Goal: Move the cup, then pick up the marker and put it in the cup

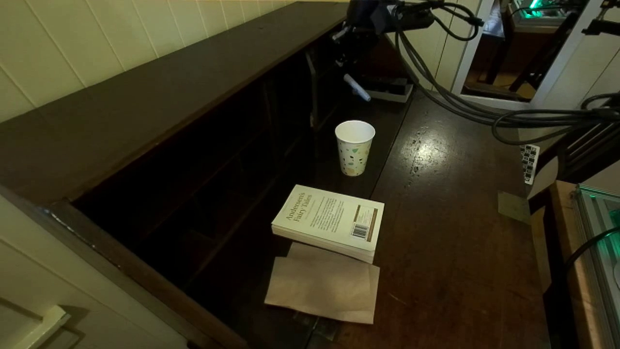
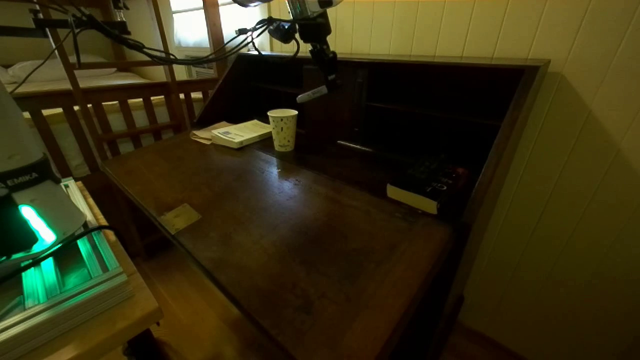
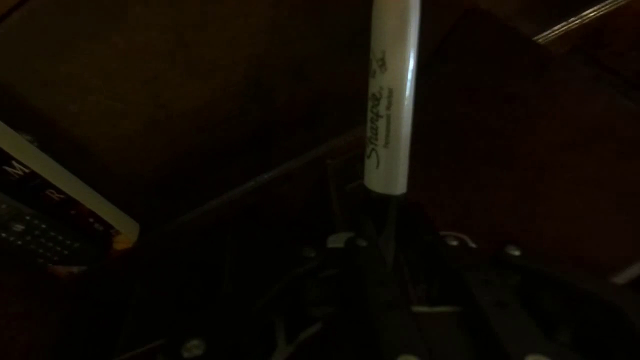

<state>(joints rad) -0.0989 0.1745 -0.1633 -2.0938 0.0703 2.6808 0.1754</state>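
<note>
Marker (image 3: 391,100) clamped in gripper (image 2: 331,83), pick-up apparently done; remaining: insertion into cup (image 1: 354,150), lower than gripper; cup relocation unconfirmable.

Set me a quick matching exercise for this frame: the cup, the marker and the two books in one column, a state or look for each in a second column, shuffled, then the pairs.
Things
1. cup
2. marker
3. Andersen's Fairy Tales book
4. book with white lettering

States and looks
A. held in the air by the gripper
B. black cover
C. lying flat, barcode facing up
D. standing upright, open end up

Pairs
1-D
2-A
3-C
4-B
</note>
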